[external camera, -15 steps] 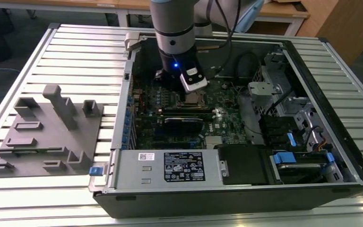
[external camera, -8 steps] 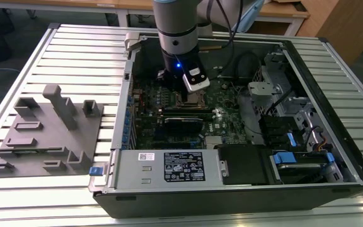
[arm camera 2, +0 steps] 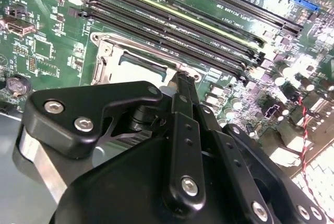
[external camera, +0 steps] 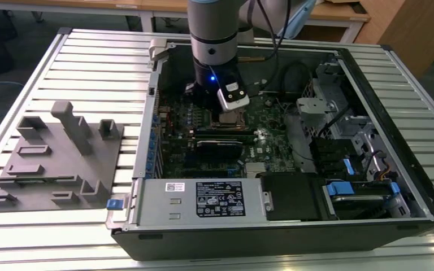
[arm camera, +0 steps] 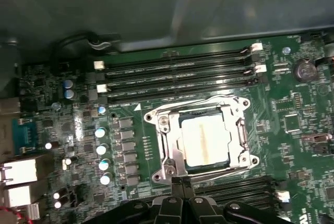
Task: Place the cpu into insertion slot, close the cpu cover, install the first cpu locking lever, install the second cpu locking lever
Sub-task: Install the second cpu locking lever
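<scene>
The small flat square cpu with its dull silver-grey metal top (arm camera: pixel 204 141) is seen seated in the square insertion slot (arm camera: pixel 172 169) of the green motherboard (arm camera: pixel 292 125), near the middle of the board between two banks of long black memory slots (arm camera: pixel 177 72). The thin silver metal cpu cover (arm camera: pixel 237 132) is laid down around the chip as a frame, so placing the chip and closing the cover are judged done; the step in hand is taken to be the first locking lever. That step is judged to call for a thin wire lever at the socket's edge to be pressed down and hooked under its catch.

The black gripper (arm camera: pixel 182 181) is held just at the socket's near rim, its fingers drawn close together with nothing seen between them.

In the first wrist view the whole socket is laid open from above. In the second wrist view the socket is partly hidden behind the gripper's black linkages. In the exterior view the arm is seen reaching down into the open black computer case (external camera: pixel 293 237) on the slatted metal table (external camera: pixel 89 62), with a grey moulded fixture tray (external camera: pixel 51 164) lying toward the table's edge at the exterior view's left.
</scene>
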Robot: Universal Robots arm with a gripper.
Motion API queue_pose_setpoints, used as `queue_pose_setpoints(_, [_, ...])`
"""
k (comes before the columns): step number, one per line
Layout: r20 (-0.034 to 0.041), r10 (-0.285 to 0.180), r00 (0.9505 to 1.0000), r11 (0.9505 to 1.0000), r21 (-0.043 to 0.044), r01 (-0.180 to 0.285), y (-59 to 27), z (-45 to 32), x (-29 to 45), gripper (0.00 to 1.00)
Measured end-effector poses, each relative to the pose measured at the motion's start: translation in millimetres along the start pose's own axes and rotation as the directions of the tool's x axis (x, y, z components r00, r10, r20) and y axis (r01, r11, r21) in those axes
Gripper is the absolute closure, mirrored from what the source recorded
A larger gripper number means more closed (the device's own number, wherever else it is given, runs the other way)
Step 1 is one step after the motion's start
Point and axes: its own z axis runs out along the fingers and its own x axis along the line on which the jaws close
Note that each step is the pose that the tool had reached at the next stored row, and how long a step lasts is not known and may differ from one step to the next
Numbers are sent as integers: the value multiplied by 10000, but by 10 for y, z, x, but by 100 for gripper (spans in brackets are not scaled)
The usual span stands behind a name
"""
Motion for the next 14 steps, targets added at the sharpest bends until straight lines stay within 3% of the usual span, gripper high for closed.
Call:
queue_pose_setpoints(6, [-50,1,10000,10000,5,-1,2,3,-14,90])
queue_pose_setpoints(14, [-156,8,9999,10000,24,-8,45,35,-264,90])
